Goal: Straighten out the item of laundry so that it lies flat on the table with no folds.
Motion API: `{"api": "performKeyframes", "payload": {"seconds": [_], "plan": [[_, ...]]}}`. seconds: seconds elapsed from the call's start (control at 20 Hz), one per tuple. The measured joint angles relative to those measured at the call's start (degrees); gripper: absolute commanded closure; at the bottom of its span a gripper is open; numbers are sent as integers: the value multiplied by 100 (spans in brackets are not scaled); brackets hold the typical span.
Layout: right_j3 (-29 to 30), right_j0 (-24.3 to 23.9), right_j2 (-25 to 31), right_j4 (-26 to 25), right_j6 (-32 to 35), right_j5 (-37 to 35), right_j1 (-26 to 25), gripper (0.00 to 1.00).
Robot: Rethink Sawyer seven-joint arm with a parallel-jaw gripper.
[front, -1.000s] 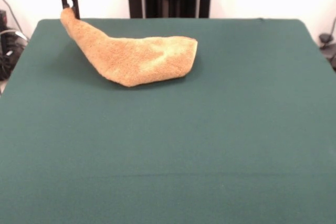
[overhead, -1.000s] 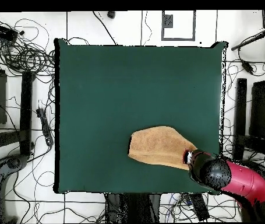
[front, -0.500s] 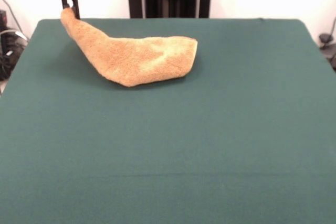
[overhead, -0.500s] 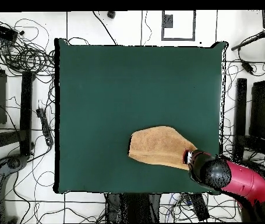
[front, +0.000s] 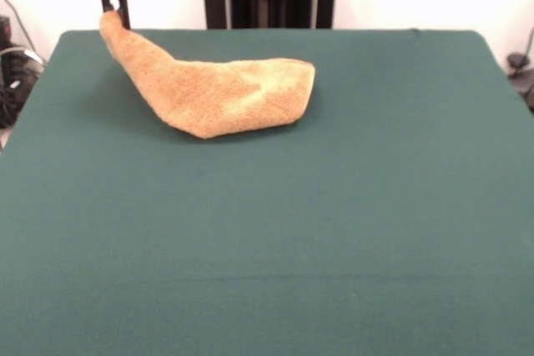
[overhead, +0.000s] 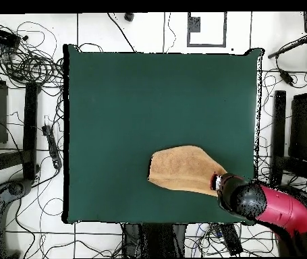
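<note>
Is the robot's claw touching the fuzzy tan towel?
Touching. In the front view the black gripper pinches the raised corner of the golden-tan terry towel, lifting it off the dark green table.

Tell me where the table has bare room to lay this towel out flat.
Nearly all the green table is bare: the whole stretch from the towel to the edge opposite the arm, and the wide side away from the gripper. In the overhead view, only the corner by the gripper is crowded, where it pinches the towel's lifted end.
</note>
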State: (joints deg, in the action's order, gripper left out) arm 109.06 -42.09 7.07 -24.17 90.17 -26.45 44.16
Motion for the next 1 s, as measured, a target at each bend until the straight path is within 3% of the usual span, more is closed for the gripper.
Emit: {"api": "performKeyframes", "payload": {"seconds": [1.0], "plan": [[15,337,-2,1,0,0,-37,100]]}}
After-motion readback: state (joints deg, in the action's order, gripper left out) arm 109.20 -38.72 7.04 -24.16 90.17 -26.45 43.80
